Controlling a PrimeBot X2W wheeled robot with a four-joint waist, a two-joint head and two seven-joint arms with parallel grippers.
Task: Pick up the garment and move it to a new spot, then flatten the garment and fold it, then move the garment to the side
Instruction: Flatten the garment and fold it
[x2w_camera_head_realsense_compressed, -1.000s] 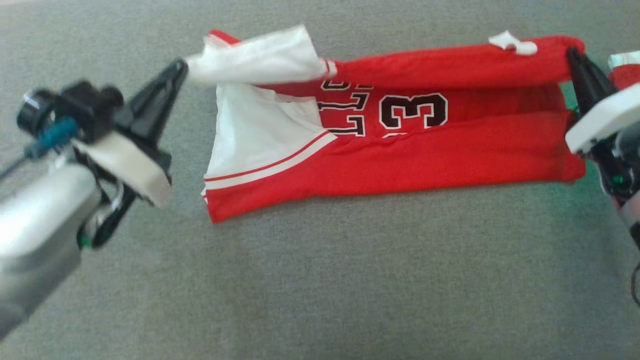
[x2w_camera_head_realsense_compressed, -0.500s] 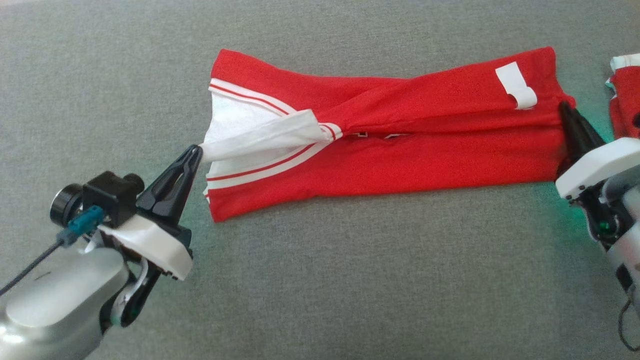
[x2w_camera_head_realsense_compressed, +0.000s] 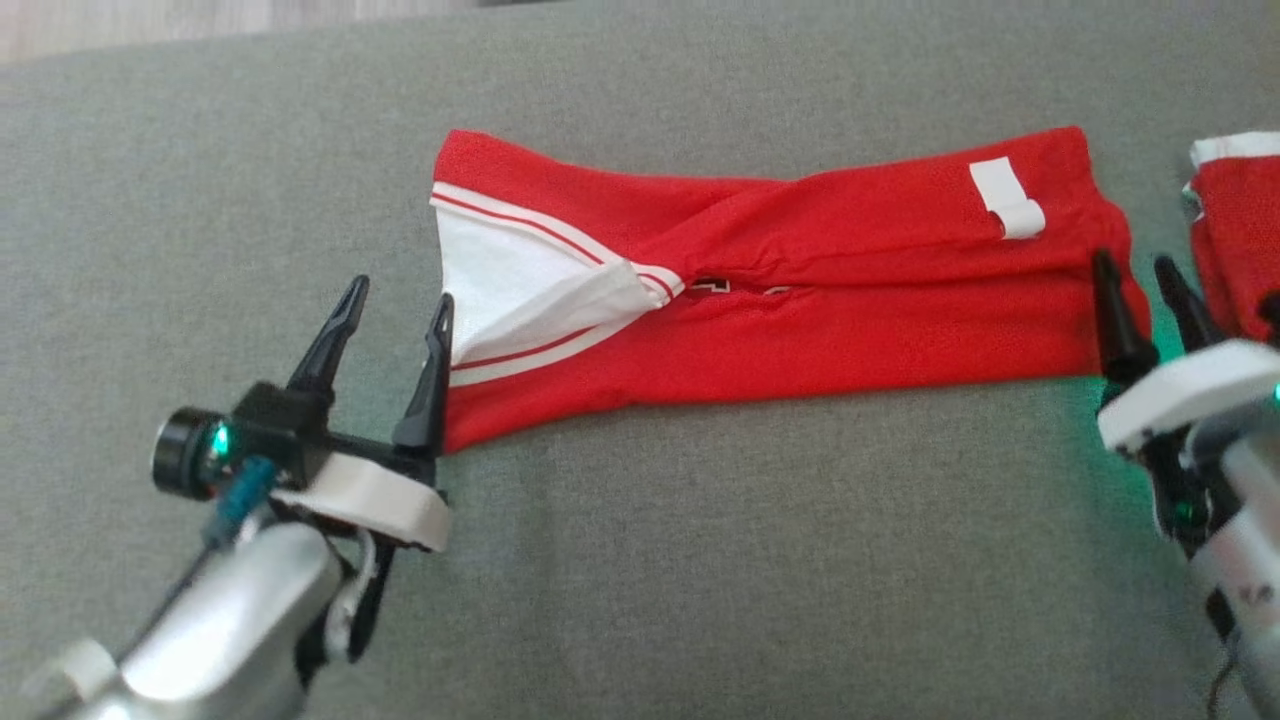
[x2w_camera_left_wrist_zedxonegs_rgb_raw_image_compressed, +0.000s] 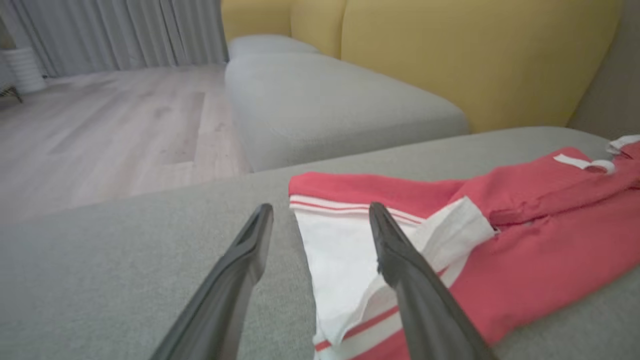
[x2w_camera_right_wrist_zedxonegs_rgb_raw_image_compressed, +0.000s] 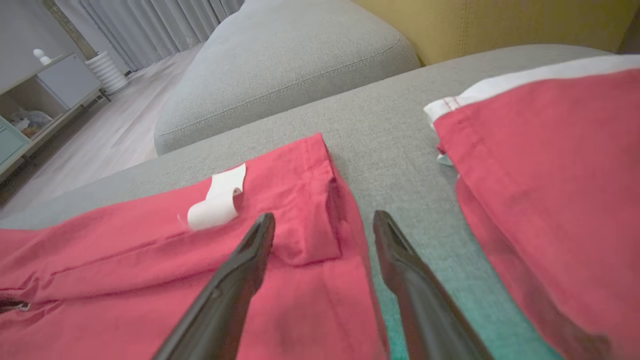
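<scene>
The red garment (x2w_camera_head_realsense_compressed: 800, 330) is lying across the upper middle of the frame as a long folded band, with the left gripper (x2w_camera_head_realsense_compressed: 400, 293) and right gripper (x2w_camera_head_realsense_compressed: 1134, 265) hovering spread and empty at its ends, so a further fold and the move aside are probably remaining.

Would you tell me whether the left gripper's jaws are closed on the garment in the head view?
No, the jaws of the left gripper stand open beside the garment, pinching nothing.

Silver arms (x2w_camera_head_realsense_compressed: 240, 620) end in white plates (x2w_camera_head_realsense_compressed: 375, 500) and black tapered jaws.
</scene>
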